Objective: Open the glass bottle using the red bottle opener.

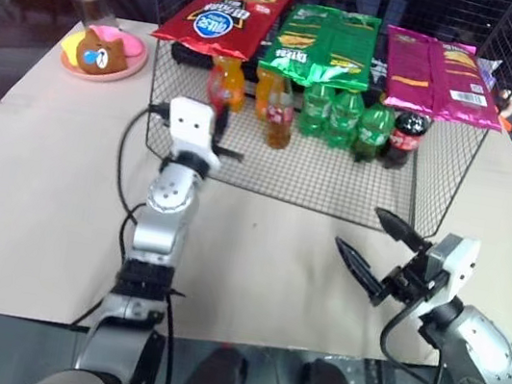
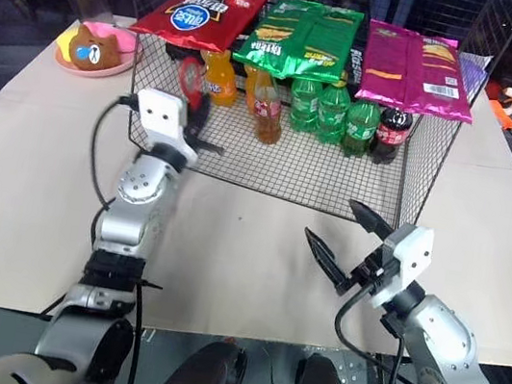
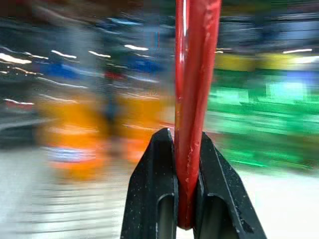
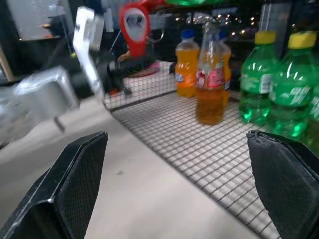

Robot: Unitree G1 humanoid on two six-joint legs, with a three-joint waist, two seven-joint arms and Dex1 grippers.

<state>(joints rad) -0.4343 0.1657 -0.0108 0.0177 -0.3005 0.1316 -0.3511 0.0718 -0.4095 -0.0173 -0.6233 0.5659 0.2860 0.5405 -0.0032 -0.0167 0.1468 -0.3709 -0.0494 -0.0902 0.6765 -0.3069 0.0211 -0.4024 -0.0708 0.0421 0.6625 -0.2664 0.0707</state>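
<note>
Head camera, both eyes. Left gripper: raised at the near left corner of the wire rack, fingers pressed onto the red bottle opener, whose rounded head stands up above the fingertips. Right gripper: above the paper-covered table, in front of the rack's near edge, fingers spread wide, nothing between them. Glass bottle: upright on the rack floor, beyond and to the right of the left gripper, well beyond the right gripper; orange soda bottles beside it on the left gripper's side, green bottles on its other side. Snack bags lie across the rack top. Pink plate with a bear-shaped item sits far beyond the left gripper, off the rack.

Left wrist camera. Opener handle, edge-on, pinched between the two black fingers and rising straight out of them; background smeared, orange and green shapes only.

Right wrist camera. Own fingers stand far apart, empty. Between them, farther off: the glass bottle on the rack grid, red-and-white label visible, an orange bottle just behind it, green bottles nearer the right-hand finger. The left gripper holds the opener's head upright beyond the rack corner, apart from the bottle.
</note>
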